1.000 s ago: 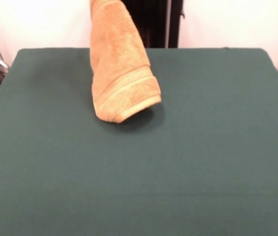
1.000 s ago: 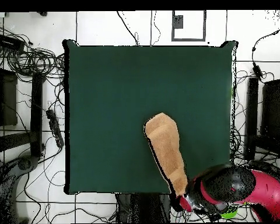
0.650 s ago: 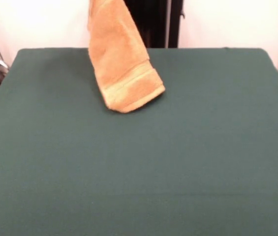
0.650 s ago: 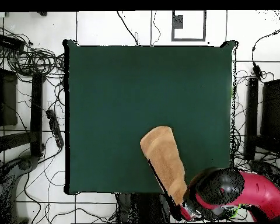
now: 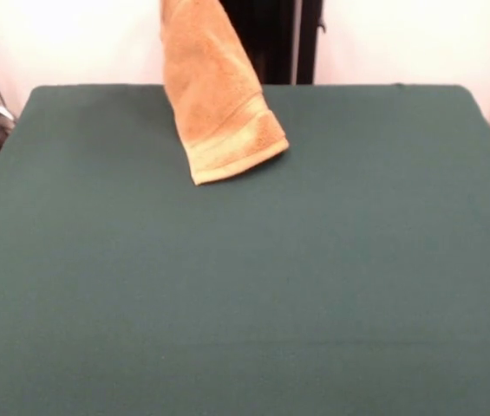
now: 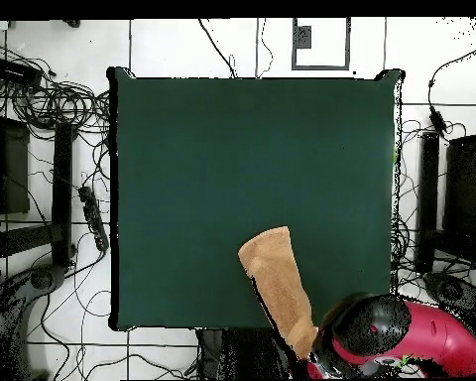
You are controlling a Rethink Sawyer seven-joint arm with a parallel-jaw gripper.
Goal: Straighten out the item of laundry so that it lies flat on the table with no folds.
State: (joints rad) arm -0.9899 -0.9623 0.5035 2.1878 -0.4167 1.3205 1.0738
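This is a robotics lab or test room — not a home. A large worktop (image 6: 182, 149) covered in dark green cloth stands alone on a pale tiled floor (image 6: 182, 45), with tangles of black cables (image 6: 54, 94) strewn around it and dark equipment racks (image 6: 14, 169) at the sides. A red and black robot arm (image 6: 411, 337) sits at one edge — behind it, plain white walls (image 5: 401, 39).

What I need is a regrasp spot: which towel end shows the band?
The towel's lower, hanging end, over the table; the upper part is plain terry.
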